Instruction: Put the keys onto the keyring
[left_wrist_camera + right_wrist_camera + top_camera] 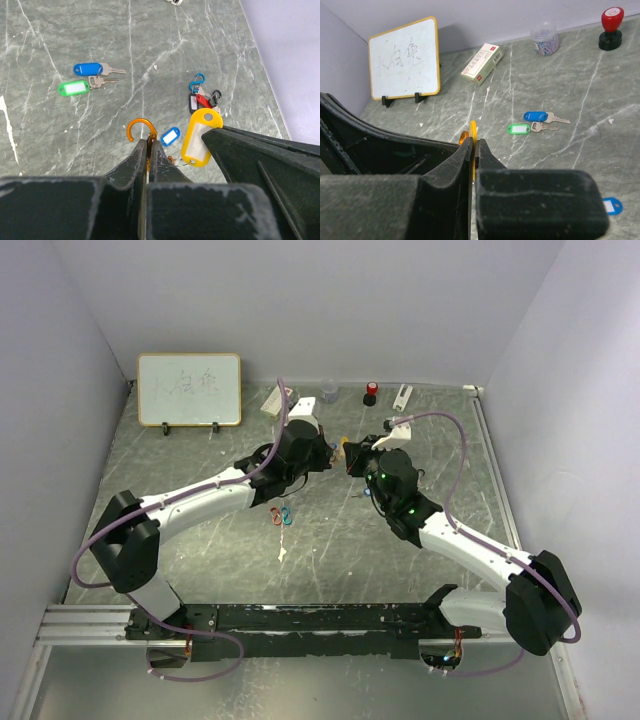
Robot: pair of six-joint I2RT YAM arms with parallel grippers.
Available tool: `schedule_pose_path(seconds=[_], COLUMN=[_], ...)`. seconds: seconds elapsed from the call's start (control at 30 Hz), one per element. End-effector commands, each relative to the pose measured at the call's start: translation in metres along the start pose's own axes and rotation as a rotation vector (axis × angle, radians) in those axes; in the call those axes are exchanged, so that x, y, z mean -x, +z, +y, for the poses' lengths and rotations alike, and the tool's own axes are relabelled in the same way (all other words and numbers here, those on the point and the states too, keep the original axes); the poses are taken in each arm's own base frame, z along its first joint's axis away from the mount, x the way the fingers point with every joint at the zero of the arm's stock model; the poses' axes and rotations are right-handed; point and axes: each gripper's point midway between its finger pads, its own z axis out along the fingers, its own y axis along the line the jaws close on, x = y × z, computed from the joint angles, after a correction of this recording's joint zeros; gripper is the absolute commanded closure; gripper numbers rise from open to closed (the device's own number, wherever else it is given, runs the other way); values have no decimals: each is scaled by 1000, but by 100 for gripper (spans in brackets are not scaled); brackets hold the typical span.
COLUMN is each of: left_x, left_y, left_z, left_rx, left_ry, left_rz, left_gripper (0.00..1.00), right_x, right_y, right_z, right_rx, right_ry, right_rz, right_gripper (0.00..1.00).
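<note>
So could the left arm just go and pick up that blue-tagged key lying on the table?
Probably not yet. Nothing seems to block the way, but the left pincer is shut on the orange clip, so it would have to let go before taking the blue-tagged key.

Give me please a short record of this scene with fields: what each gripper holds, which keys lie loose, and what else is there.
left gripper: shut on the orange ring
right gripper: shut on the yellow tag
loose keys: blue-tag key and green-tag key, side by side
small blue tag: next to the orange ring; cannot tell whether attached
clip cluster: blue, red and black clips together
far edge: whiteboard, box, jar, red stamp
</note>
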Motion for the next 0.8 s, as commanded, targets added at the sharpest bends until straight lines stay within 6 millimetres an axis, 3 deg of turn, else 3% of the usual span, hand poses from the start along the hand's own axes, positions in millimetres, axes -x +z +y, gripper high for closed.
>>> schedule_pose_path(seconds=[0.0,0.23,0.27,0.4,0.5,0.57,0.77], left_x=[20,20,20,19,20,21,25], left_y=[-7,-7,-6,-6,-7,-8,-13], left_z=[-1,1,1,3,6,9,19], left_rx=[-9,-7,-7,2,15,22,48], left_ry=[-28,-31,-31,-35,-40,-43,-56], left_rz=[-60,-56,-53,-51,-55,-59,-75], left_gripper=[93,92,87,47,30,25,22], right_x=[20,21,21,21,23,24,27], right_y=[-1,-1,-1,-1,-3,-3,-6], right_z=[12,12,12,11,12,11,8], right_rx=[25,17,16,11,11,8,-3], right_ry=[11,11,13,9,9,7,0], right_rz=[-46,-52,-54,-55,-60,-62,-73], right_gripper=[100,100,100,100,100,100,100])
